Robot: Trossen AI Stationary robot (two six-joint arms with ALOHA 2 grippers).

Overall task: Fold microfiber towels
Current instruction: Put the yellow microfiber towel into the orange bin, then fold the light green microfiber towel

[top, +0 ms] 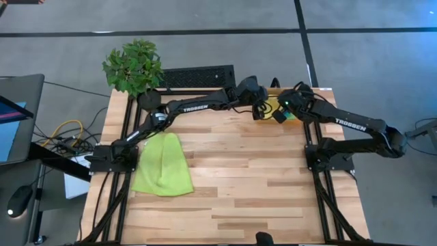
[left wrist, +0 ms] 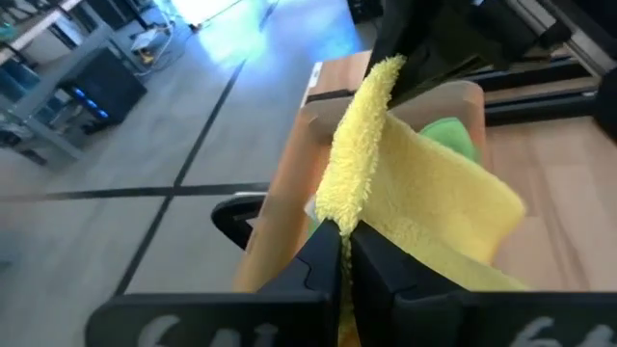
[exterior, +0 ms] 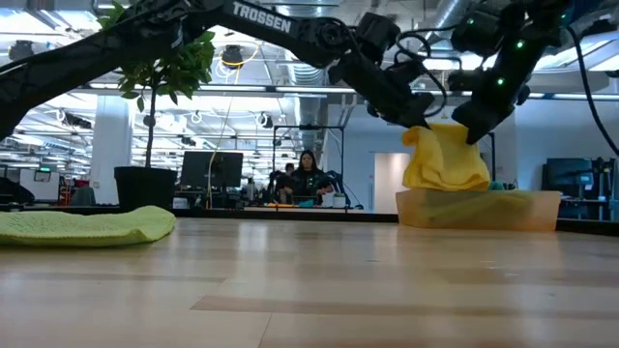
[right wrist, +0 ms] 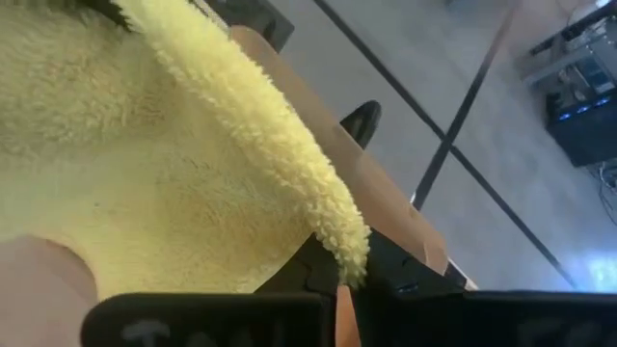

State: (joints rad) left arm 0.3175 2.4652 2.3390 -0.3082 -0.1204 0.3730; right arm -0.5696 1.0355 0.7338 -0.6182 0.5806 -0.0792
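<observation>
Your light butcher-block wooden table (top: 232, 178) carries a crumpled lime-green microfiber towel (top: 162, 166) and a shallow orange rectangular tray (exterior: 522, 211).

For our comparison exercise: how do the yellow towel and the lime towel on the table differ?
The yellow towel hangs lifted above the orange tray; the lime towel lies flat on the table. Both grippers, left and right, pinch the yellow towel; nothing touches the lime towel. Both are fluffy plain cloths.

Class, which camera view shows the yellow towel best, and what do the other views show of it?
The low view: the whole yellow towel hangs above the tray, pinched by the left gripper and right gripper. The high view shows only a yellow patch between the arms. Each wrist view shows the pinched edge and a broad part of the towel up close.
</observation>
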